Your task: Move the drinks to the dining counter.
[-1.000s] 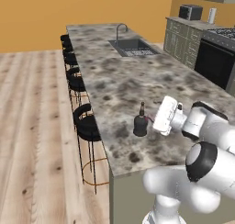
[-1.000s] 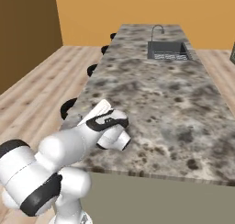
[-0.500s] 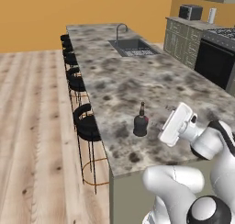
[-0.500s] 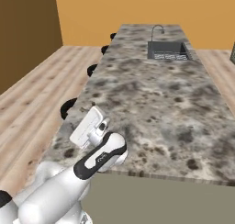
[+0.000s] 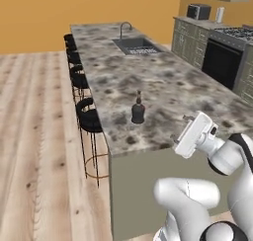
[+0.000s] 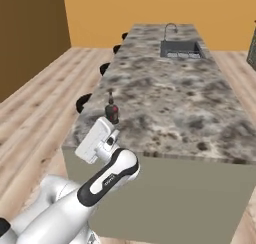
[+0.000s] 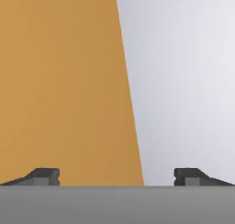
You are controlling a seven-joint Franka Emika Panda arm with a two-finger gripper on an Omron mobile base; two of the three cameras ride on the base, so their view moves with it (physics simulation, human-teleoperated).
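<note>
A: Status of the bench? Work from the left edge to the right.

B: Round black stools (image 5: 88, 117) line the left edge of the dining bench (image 5: 168, 87). The squat black bottle (image 5: 138, 110) with the thin neck stands upright on the bench, near the left edge and close to the near corner. The steel sink (image 5: 135, 46) with its tap sits at the far end. In the right base view a red patch shows on the bottle (image 6: 111, 110); whether a second, shorter bottle stands against it cannot be determined.

A: Tool state?

B: The tool (image 7: 117, 176) has its fingertips (image 7: 45, 176) set wide apart and holds nothing. It is raised off the near edge of the bench, well apart from the bottle, and points at an orange wall (image 7: 59, 81).

A: Failure modes from here?

B: Judged from these views:
1. The bottle stands close to the left edge. A sweep of the arm across the near corner could knock it off onto the wooden floor (image 5: 34, 136).
2. The thin neck sticks up, open to contact. A glancing touch could tip it.
3. If a second drink remains elsewhere, the task is incomplete.
</note>
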